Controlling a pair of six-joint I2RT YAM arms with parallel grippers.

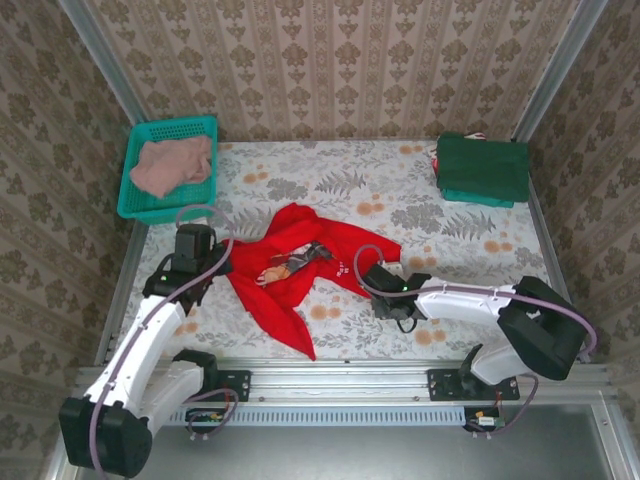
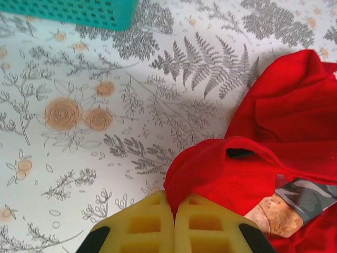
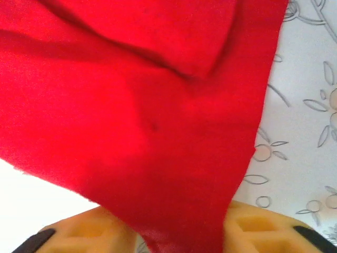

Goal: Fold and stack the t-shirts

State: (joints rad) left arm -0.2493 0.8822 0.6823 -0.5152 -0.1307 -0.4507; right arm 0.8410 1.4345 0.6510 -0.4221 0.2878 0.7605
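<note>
A bright red t-shirt (image 1: 290, 262) lies crumpled and spread in the middle of the table, its printed patch (image 2: 287, 208) turned up. My left gripper (image 1: 214, 262) is at the shirt's left edge. In the left wrist view its yellow fingers (image 2: 142, 226) are shut on a raised fold of the red t-shirt (image 2: 221, 174). My right gripper (image 1: 377, 282) is at the shirt's right corner. The red t-shirt (image 3: 147, 116) narrows down between its fingers (image 3: 258, 229), which are closing on it. A dusty pink t-shirt (image 1: 172, 165) sits in the basket. Dark green folded t-shirts (image 1: 482, 168) are stacked at the back right.
The teal mesh basket (image 1: 150, 210) stands at the back left corner, and its wall (image 2: 73, 11) is just beyond my left gripper. A floral cloth (image 1: 400, 190) covers the table. Metal rails and patterned walls close in the sides and back.
</note>
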